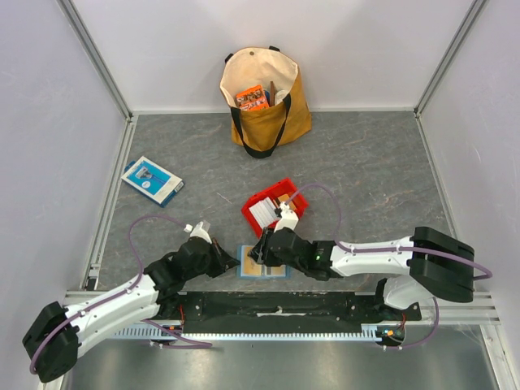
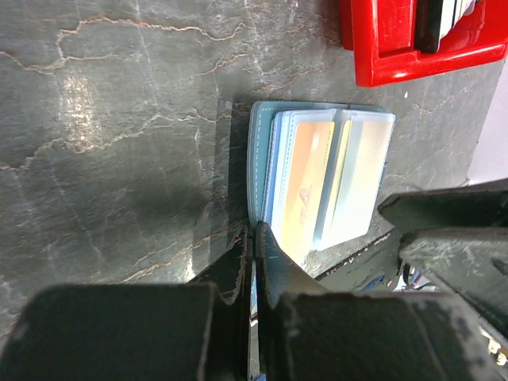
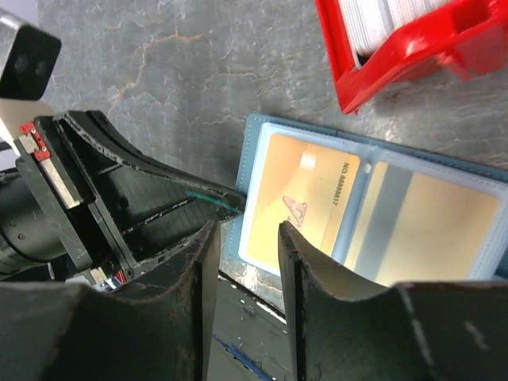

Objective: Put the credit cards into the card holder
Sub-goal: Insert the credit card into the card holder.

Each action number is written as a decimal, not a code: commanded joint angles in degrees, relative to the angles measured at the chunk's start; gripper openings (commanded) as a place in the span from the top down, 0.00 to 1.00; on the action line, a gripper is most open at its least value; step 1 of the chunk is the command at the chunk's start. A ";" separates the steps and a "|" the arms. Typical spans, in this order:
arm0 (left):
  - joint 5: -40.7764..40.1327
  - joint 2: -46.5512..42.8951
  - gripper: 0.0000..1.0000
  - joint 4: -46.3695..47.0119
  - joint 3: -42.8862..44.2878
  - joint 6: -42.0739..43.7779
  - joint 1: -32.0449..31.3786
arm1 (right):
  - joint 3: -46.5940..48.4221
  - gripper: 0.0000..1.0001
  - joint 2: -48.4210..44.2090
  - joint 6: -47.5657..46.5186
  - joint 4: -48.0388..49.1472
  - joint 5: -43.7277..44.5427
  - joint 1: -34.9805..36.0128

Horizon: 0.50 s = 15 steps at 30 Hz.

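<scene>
1. My left gripper (image 2: 254,238) pinches the left cover edge of the card holder (image 2: 317,178), jaws pressed together; the holder lies open at 6 o'clock from the red bin (image 3: 373,75).
2. My right gripper (image 3: 248,234) hovers over it, jaws spread, empty.
3. Tan credit cards (image 3: 302,198) fill both visible pockets. Next, I judge: reach to 12 o'clock and pinch a bin card.

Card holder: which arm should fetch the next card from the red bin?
Right. The right gripper is open and empty above the card holder, close to the red bin holding the credit cards. The left gripper is shut on the card holder's edge.
</scene>
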 commanded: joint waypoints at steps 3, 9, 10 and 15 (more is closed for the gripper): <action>-0.03 -0.41 0.98 -0.88 2.15 1.20 -0.10 | 0.01 0.51 -0.96 1.31 -3.85 3.13 -1.04; -0.03 -0.41 0.98 -0.88 2.06 1.20 -0.10 | 0.89 0.47 3.69 1.75 -3.59 -0.02 -1.04; 0.06 -0.24 0.98 -0.88 2.06 1.28 -0.10 | 1.15 0.47 4.66 1.84 -3.42 -0.73 -1.04; -0.03 -0.41 0.98 -0.79 1.88 1.20 -0.19 | 2.21 0.46 8.18 1.49 -1.75 -3.63 -1.04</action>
